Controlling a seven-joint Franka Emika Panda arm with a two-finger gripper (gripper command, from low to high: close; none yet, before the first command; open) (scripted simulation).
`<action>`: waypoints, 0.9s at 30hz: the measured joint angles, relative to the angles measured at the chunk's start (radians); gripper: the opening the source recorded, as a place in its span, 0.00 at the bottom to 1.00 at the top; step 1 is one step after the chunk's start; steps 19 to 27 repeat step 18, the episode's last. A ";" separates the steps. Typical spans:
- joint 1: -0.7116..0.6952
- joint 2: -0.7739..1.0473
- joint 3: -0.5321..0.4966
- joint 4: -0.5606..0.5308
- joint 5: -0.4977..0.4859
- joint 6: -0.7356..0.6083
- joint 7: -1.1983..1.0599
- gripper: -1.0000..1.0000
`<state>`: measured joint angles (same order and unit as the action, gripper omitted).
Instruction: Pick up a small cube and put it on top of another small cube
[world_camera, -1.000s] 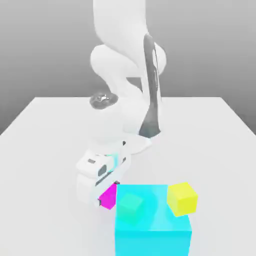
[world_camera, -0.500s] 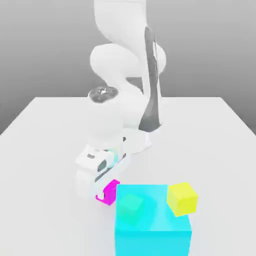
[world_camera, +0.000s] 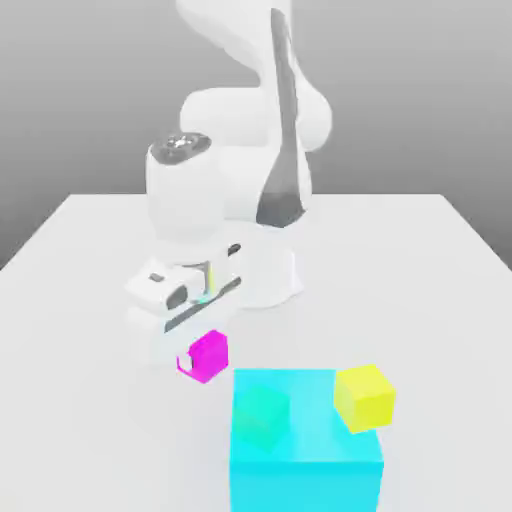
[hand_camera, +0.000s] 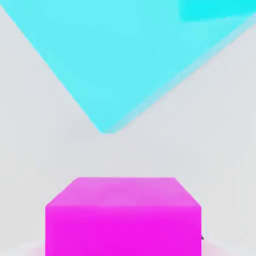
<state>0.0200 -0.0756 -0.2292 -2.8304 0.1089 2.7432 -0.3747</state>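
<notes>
Above a white table (world_camera: 90, 260), the gripper (world_camera: 188, 358) pinches the magenta cube (world_camera: 208, 355) aloft (1 of 2 steps), stacking apparently still undone.

Big cyan block (world_camera: 305, 455) sits bottom center-right on the white table (world_camera: 440, 260). Teal-green small cube (world_camera: 261, 414) rests on its top left, yellow small cube (world_camera: 364, 396) tilted at the top right corner.

big cyan block (world_camera: 305, 440) near hand (world_camera: 195, 355)
</notes>
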 joint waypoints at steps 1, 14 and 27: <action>0.007 -0.004 0.006 0.036 0.005 -0.040 0.019 0.00; 0.106 0.075 0.119 0.287 -0.108 -0.203 0.255 1.00; 0.117 0.075 0.119 0.287 -0.108 -0.203 0.255 1.00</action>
